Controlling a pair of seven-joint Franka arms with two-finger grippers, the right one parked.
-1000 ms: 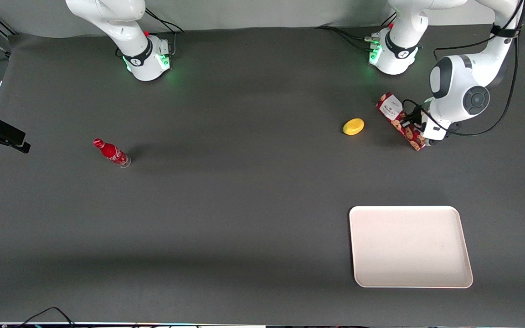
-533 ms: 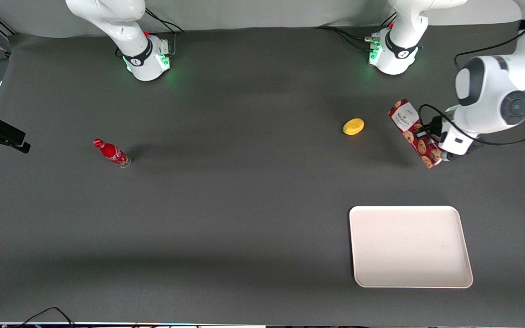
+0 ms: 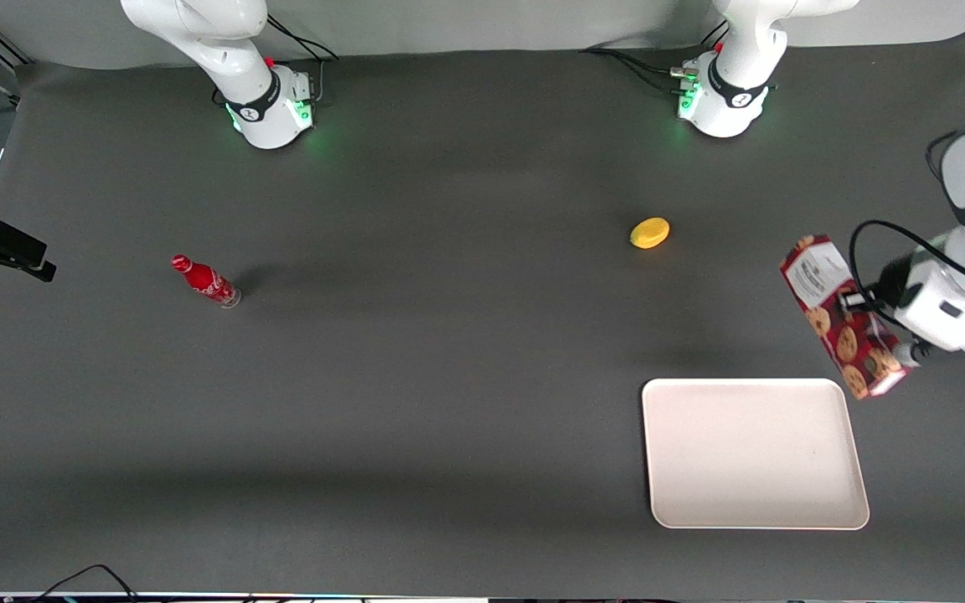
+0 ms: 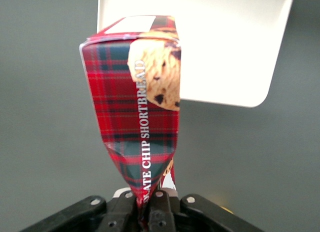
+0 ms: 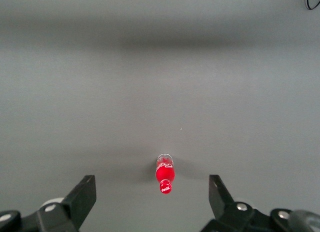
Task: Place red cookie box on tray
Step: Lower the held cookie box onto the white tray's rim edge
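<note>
**Box is in the air and nearly at the tray**

Quick update on what changed. A second ago the box point(image 3: 844, 316) was low down in the upper right of the front frame, just beside the lemon point(image 3: 649, 233). Half a second ago it had lifted and slid a bit toward the frame's right edge. Now it hangs at mid-right of the front frame, with its lower end just at the tray's point(image 3: 755, 453) upper-right corner. So the left arm has carried it most of the way. Nothing else moved: the lemon and the bottle point(image 3: 205, 280) sit where they were.

What that means, in this poster's opinion: pickup is done, transport is nearly done, and what's left is getting the box over the tray's middle and setting it down. The box looks tilted, so it may land on an edge and tip if let go from too high.

The end effector point(image 4: 149, 197) is clenched on the box, pinching one narrow end. Only the left wrist view shows that: the carton looks squeezed where the fingers point(image 4: 161, 198) grip it, with the tray's bare white floor partly hidden by the box. The front view hides the grip but shows the layout across the surface point(image 3: 449, 377). The right wrist view shows just the bottle, standing alone.
</note>
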